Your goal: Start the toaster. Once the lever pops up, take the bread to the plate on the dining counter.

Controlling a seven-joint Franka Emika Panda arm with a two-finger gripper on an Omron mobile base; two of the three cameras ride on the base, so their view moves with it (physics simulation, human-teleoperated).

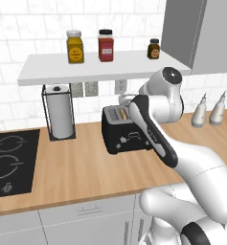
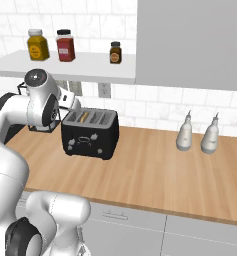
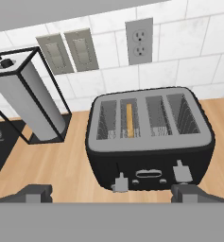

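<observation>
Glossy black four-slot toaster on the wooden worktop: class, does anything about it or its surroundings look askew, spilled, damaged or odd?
Nothing stands out. The glossy black four-slot toaster sits flat and intact on the wooden worktop, with a thin golden-tan bread slice upright in its second slot from the left in the hand view. No spills show.

**Toaster loaded, bread in second slot**

Toaster is seen upright on the wooden worktop, back toward the tiled wall. Glossy black box, grey top plate, four slots side by side. Two pale levers and a small central panel are shown on the front face; in the hand view the left lever sits lower than the right. Bread, thin and golden-tan, is seated on edge in the second slot from the left.
</observation>
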